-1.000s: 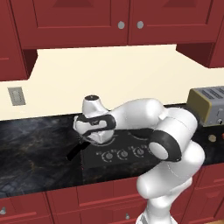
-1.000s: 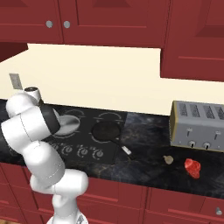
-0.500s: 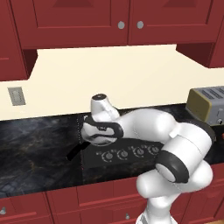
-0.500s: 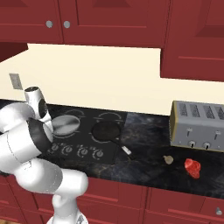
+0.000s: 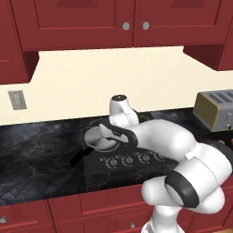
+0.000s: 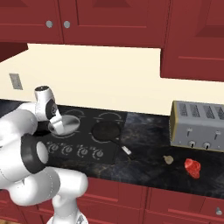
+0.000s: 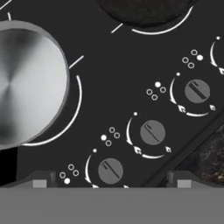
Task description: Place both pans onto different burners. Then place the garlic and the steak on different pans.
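The silver pan (image 5: pixel 99 137) (image 6: pixel 64 124) (image 7: pixel 26 83) sits on a left burner (image 7: pixel 75 113) of the black cooktop, its black handle (image 5: pixel 77 158) pointing toward the counter's front left. Beside it on the right, the black pan (image 6: pixel 107 130) (image 7: pixel 144 8) rests on another burner, with its light-tipped handle (image 6: pixel 126 151) toward the front right. My gripper (image 5: pixel 114 135) (image 7: pixel 111 180) hovers open over the control knobs just right of the silver pan, holding nothing. The garlic (image 6: pixel 167 159) and the red steak (image 6: pixel 192 167) lie on the counter in front of the toaster.
A silver toaster (image 6: pixel 199 126) (image 5: pixel 216 109) stands at the right on the dark stone counter (image 5: pixel 41 154). A row of round knobs (image 7: pixel 152 132) runs along the cooktop's front. Red cabinets hang above, and a wall outlet (image 5: pixel 16 100) is at the left.
My hand has swung to the right, from over the silver pan's handle side to above the knobs. Both pans have stayed put, and the jaws have stayed open.
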